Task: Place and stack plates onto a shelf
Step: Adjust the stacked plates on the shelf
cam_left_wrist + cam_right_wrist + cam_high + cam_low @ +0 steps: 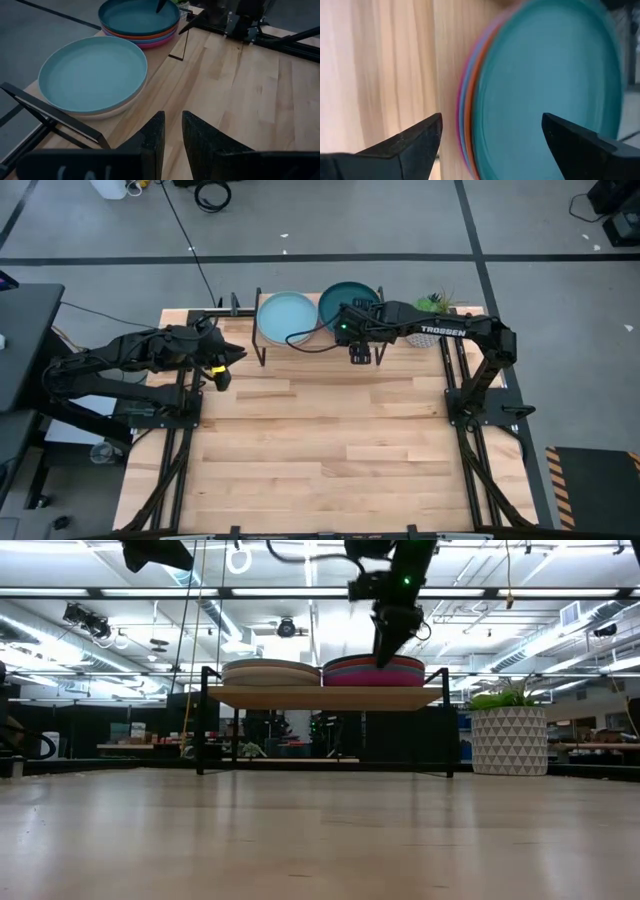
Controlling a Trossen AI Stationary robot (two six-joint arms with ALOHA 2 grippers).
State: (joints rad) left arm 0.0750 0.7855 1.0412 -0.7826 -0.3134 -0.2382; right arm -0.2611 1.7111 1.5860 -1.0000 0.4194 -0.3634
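Observation:
The shelf [325, 697] stands at the table's far edge on thin black legs. It bears two plate stacks. The left stack has a pale blue plate [285, 318] on top of a cream one [107, 111]. The right stack has a dark teal plate [350, 300] on top, above orange, blue and magenta rims [150, 40]. My right gripper [358, 345] is open just above the near rim of the teal plate [550, 85], its fingers on either side of the stack's edge. My left gripper [172, 135] is shut and empty, off the shelf's left end [222, 365].
A plant in a white patterned pot [508, 738] stands right of the shelf at the far right corner [432, 305]. The wooden tabletop [320, 450] stretches bare from the shelf toward the near edge.

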